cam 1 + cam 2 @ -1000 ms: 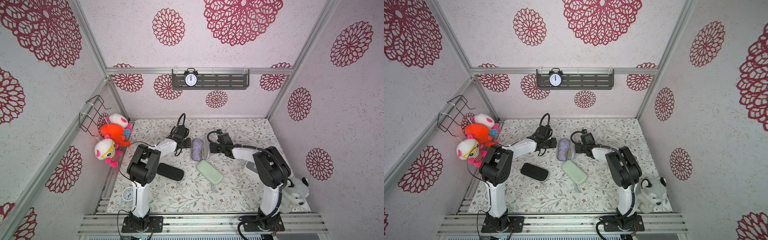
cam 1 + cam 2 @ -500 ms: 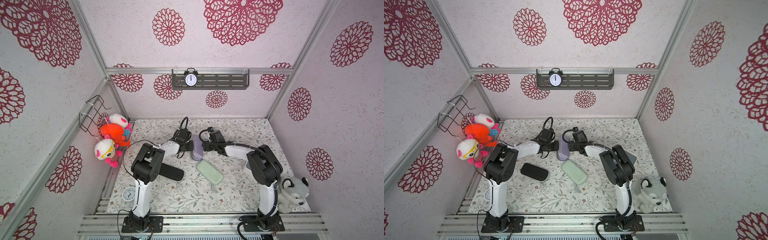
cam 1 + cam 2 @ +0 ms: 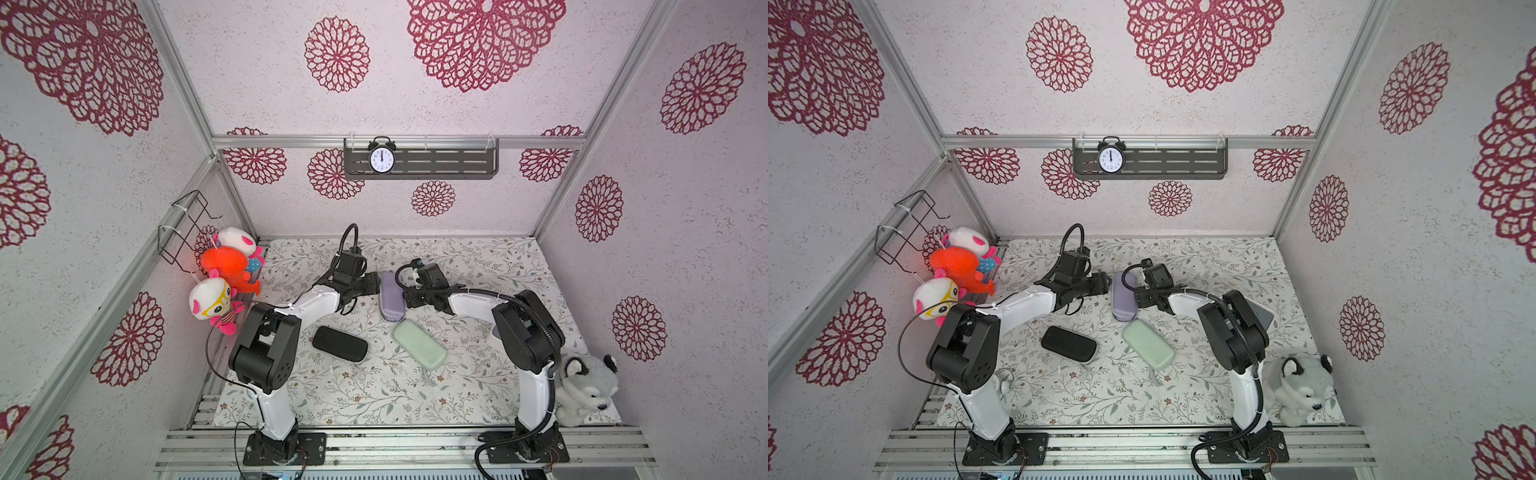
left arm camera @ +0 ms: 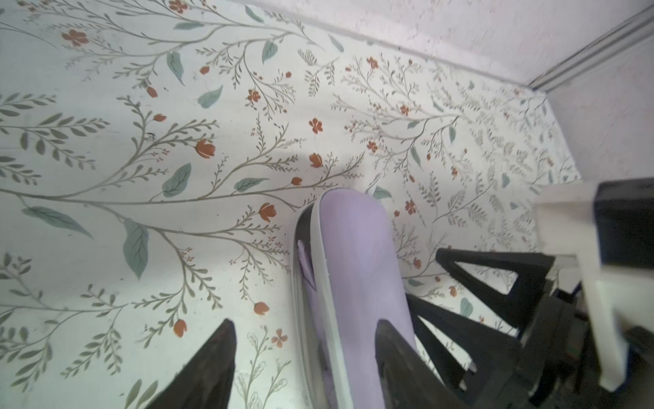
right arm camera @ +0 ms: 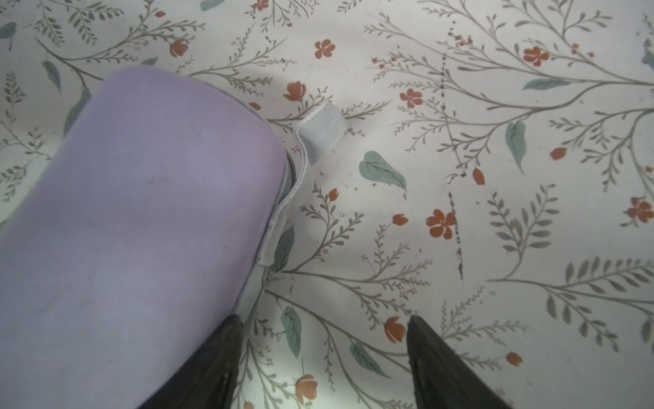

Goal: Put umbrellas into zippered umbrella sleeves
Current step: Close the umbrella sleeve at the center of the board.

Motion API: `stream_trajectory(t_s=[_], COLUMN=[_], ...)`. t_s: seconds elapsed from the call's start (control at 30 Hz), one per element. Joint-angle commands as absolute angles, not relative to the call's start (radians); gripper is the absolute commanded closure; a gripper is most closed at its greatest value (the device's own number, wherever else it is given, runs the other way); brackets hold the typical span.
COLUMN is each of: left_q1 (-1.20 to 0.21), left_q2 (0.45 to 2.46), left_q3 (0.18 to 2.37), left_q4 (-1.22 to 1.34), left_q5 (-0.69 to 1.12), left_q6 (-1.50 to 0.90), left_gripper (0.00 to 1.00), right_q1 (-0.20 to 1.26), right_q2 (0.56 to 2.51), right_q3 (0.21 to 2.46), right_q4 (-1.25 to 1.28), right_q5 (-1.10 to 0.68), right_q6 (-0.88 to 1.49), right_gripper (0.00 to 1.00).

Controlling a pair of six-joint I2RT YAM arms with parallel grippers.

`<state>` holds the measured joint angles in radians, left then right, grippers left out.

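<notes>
Lilac sleeve (image 3: 392,296) (ajar); clock (image 3: 381,159) at twelve

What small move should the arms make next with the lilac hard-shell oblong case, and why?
Probably the left gripper should press the lilac hard-shell case shut: it stands ajar, lilac umbrella fabric shows in the gap, and the right gripper is open beside it.

The floral-patterned table (image 3: 478,266) carries the lilac sleeve (image 3: 392,296) near its middle, toward the far edge, with its halves a little apart. The black sleeve (image 3: 340,344) and the mint green sleeve (image 3: 419,344) lie flat and shut closer to the near edge, apart from each other. A grey plush husky (image 3: 588,388) sits at the near right corner, and a grey-topped box (image 3: 1260,316) lies toward the right edge.
</notes>
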<state>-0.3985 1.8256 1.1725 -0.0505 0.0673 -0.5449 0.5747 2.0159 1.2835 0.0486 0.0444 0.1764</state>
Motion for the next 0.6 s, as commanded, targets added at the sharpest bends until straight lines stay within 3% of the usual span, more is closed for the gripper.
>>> stream_trajectory(t_s=[0.0, 0.17, 0.33, 0.43, 0.57], left_q1=[-0.393, -0.426, -0.449, -0.458, -0.458], left_q2=[1.844, 1.996, 2.015, 2.031, 2.021], left_q3=[1.130, 1.217, 1.170, 1.150, 1.107], left_q4=[0.108, 0.064, 0.104, 0.110, 0.108], left_q5=[0.100, 0.167, 0.162, 0.177, 0.155], left_q6=[-0.606, -0.619, -0.631, -0.638, -0.643], left_gripper=[0.30, 0.33, 0.47, 0.61, 0.63], right_q1=[0.584, 0.582, 0.561, 0.538, 0.499], right_q2=[1.976, 1.963, 1.929, 1.893, 1.877], right_q3=[1.315, 1.293, 1.280, 1.254, 1.236], right_q4=[0.065, 0.070, 0.069, 0.097, 0.128], right_q5=[0.009, 0.029, 0.012, -0.028, -0.151], right_q6=[0.167, 0.158, 0.167, 0.195, 0.262], right_gripper=[0.25, 0.25, 0.25, 0.25, 0.19])
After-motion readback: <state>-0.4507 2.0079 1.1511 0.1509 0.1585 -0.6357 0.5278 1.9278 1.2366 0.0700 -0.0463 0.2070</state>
